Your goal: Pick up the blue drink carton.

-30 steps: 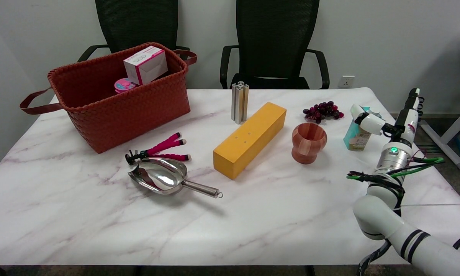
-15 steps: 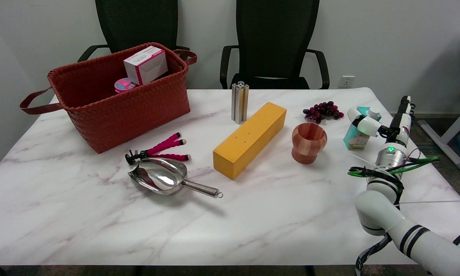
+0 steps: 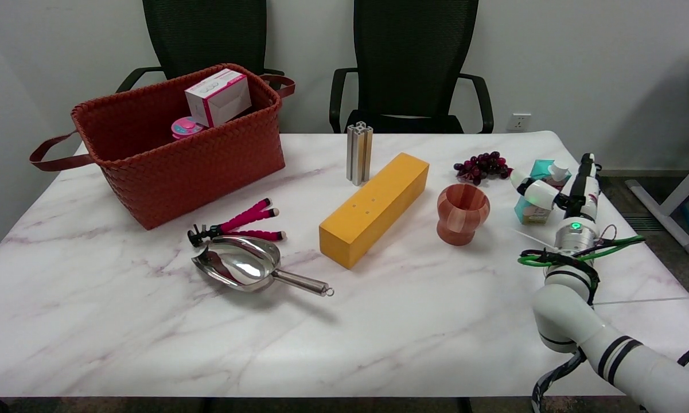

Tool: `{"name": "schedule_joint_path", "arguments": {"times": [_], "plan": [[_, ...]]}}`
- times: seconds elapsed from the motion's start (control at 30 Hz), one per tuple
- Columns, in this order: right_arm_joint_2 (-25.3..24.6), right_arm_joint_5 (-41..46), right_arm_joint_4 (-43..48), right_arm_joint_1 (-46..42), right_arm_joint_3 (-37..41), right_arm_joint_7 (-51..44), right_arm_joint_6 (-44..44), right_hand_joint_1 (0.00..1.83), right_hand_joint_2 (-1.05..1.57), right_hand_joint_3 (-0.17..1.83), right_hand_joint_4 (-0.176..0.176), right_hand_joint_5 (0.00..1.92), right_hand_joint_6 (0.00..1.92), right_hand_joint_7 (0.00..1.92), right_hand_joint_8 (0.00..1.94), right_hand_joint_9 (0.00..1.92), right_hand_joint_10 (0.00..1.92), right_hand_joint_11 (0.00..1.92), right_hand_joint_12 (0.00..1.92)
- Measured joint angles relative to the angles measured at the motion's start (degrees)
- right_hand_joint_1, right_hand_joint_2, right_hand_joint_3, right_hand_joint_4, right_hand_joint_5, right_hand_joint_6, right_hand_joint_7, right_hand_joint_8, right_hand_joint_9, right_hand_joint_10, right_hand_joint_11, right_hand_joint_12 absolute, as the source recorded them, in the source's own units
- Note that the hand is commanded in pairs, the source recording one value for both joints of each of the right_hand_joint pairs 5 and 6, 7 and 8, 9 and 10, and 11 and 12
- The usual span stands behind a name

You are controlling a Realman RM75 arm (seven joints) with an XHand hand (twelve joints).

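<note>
The blue drink carton [image 3: 538, 189] is seen standing upright on the marble table [image 3: 149, 321] near its far right corner, to the right of the wooden cup [image 3: 462, 213] and just in front of the bunch of dark grapes [image 3: 484, 165]. The right hand [image 3: 556, 192] is placed at the carton, its fingers spread apart. A white thumb [image 3: 529, 190] is laid across the carton's near face, while the other fingers [image 3: 584, 180] are raised along the carton's right side. Whether those fingers are pressed against the carton cannot be told, since the contact is hidden by the hand itself. The carton's base is seen resting on the table, and no closed grasp is shown.
</note>
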Motion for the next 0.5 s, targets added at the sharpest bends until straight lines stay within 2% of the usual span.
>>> {"name": "schedule_joint_path", "arguments": {"times": [0.5], "plan": [[-0.01, 1.93, -2.62, 1.15, 0.26, 0.16, -3.02, 1.18, 0.38, 0.71, 0.000, 0.00, 0.00, 0.00, 0.00, 0.00, 0.00, 0.00, 0.00]]}}
